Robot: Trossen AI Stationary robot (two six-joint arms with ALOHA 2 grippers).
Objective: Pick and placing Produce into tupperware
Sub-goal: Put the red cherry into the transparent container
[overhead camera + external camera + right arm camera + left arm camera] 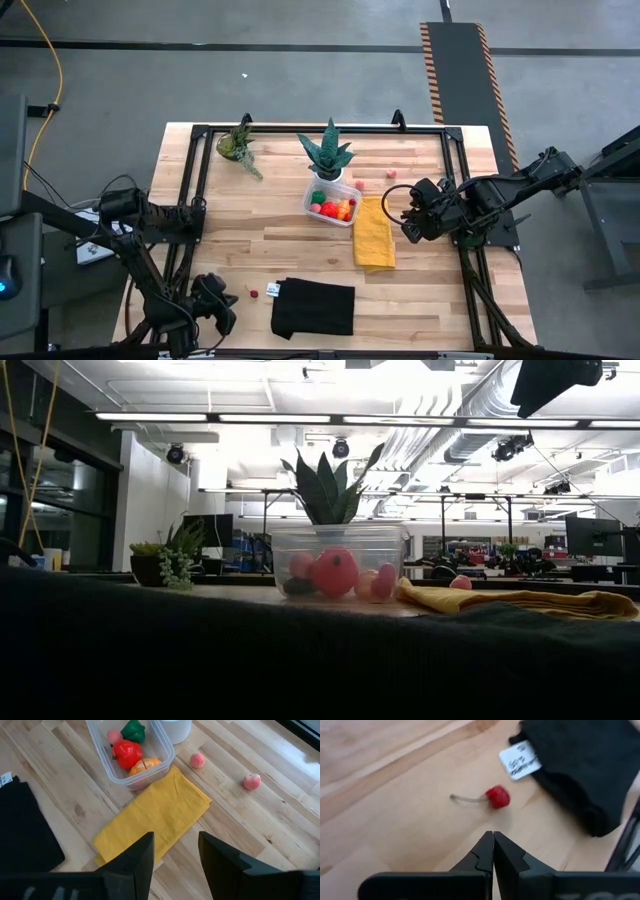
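We see the clear box (331, 203), centre of the high view, holding several fruits. The right end effector (175, 851), part open and empty, could snag the yellow cloth (152, 820). The left end effector (493, 851), closed and empty, may nudge the cherry (497, 796). Two pink fruits (197, 760) show clearly in the right wrist view.

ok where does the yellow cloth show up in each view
high view: the yellow cloth lies right of centre, beside the tupperware.
low view: it is the low yellow fold right of the tupperware.
left wrist view: not in it.
right wrist view: it lies mid-picture, ahead of the right arm's open fingers.
shared landmark: the tupperware, whose corner the cloth meets.
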